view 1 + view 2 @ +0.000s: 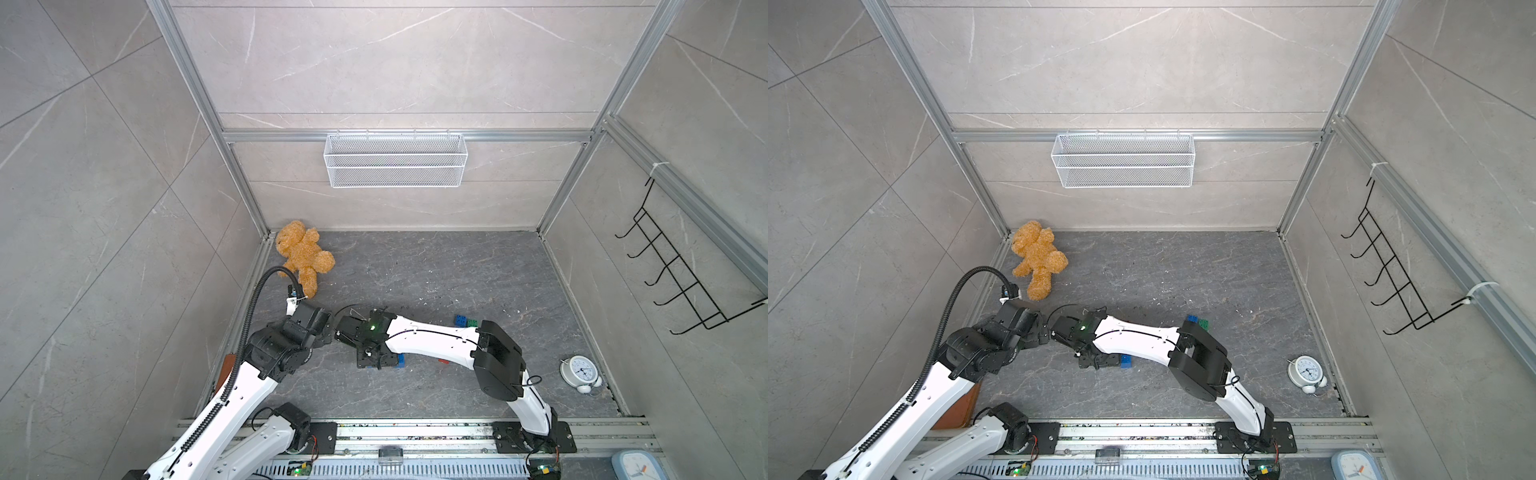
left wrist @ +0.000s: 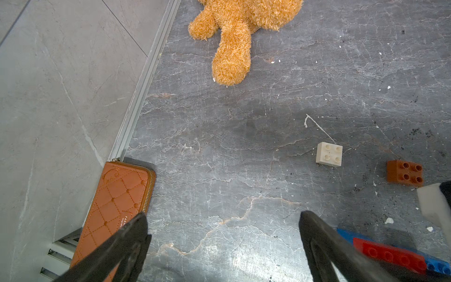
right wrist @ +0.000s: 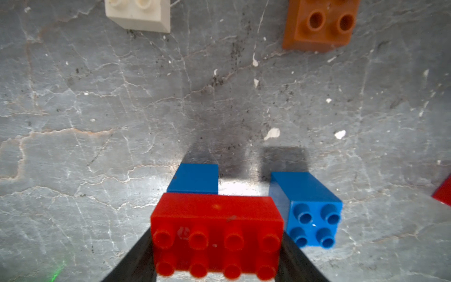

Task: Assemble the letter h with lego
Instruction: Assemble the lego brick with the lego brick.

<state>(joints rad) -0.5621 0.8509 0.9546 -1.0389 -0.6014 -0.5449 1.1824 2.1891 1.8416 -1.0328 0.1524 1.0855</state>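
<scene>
the long red brick point(image 3: 217, 234) is clamped between the right gripper's point(image 3: 217, 246) jaws, partly hiding one blue brick point(image 3: 195, 179), just beside a square blue brick point(image 3: 314, 219) (white brick point(image 2: 329, 154) and brown brick point(image 2: 405, 174) lie apart). the left gripper point(image 2: 223, 216) gapes empty above the dark, veined, chip-flecked tabletop point(image 2: 219, 158); pale marbled walls point(image 1: 395, 62) surround it.

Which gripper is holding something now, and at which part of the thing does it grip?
The right gripper holds the long red brick, its fingers pressing on the two short ends. The left gripper is open and holds nothing.
</scene>
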